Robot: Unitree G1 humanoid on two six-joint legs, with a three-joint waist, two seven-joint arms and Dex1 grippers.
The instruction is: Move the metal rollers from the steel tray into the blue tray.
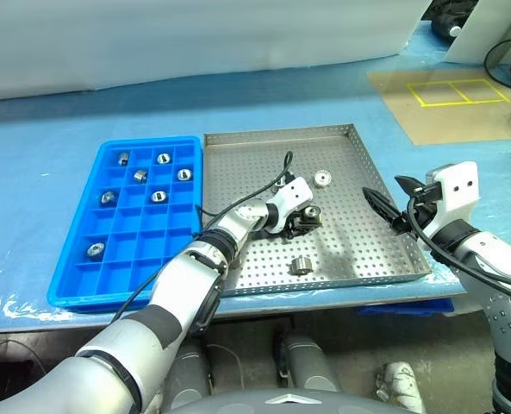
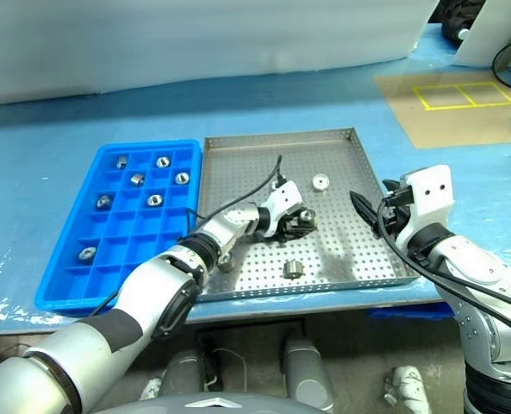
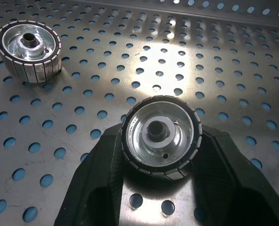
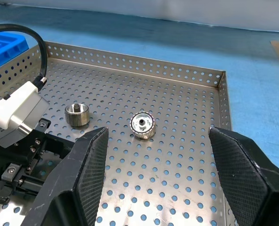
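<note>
Left wrist view: my left gripper (image 3: 160,155) has its two black fingers (image 3: 99,181) pressed against a ridged metal roller (image 3: 159,134) lying flat on the steel tray (image 3: 214,66), bore upward. The fingers bite low on a round, slick rim, so I judge it could squirt out or tip as I lift. A second roller (image 3: 28,49) sits near, untouched. My right gripper (image 4: 155,181) hangs spread wide, empty, over the tray's right edge. The blue tray (image 1: 173,246) waits alongside, seven rollers (image 1: 158,197) in its cells.
</note>
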